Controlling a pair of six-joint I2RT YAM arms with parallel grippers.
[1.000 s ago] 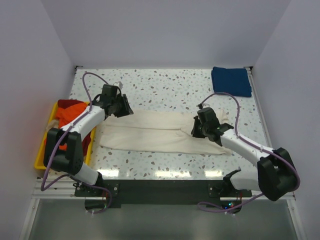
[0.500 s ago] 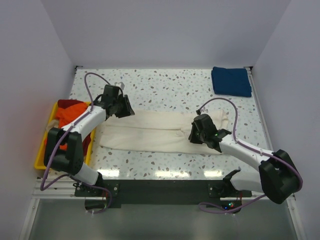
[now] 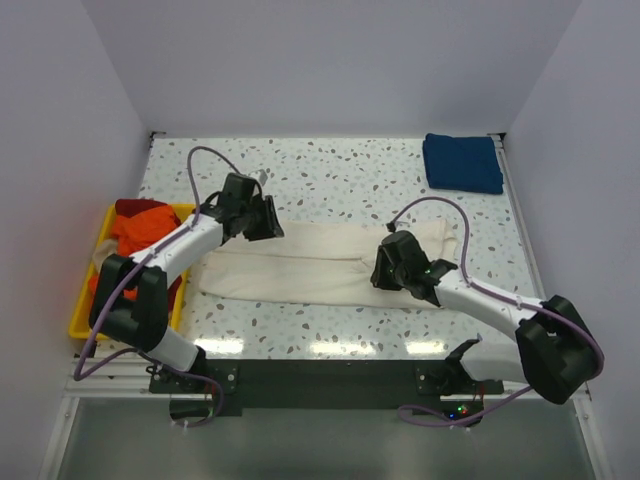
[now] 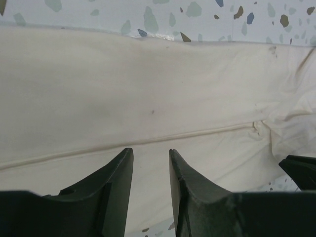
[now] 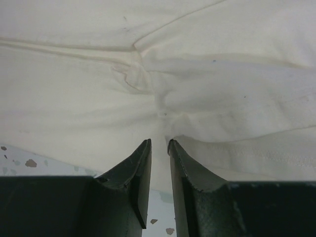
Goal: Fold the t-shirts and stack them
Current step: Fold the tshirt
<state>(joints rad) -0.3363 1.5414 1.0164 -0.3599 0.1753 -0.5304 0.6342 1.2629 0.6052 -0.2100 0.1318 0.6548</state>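
Though under left claw (image 4: 150, 153), cream t-shirt (image 3: 310, 262) (part-hidden)

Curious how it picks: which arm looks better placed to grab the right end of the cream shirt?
Probably right: the right claw hovers over the cream shirt's right half; the left claw is above its left half.

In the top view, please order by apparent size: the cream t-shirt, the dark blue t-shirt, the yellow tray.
Largest to smallest:
1. cream t-shirt
2. yellow tray, partly covered
3. dark blue t-shirt
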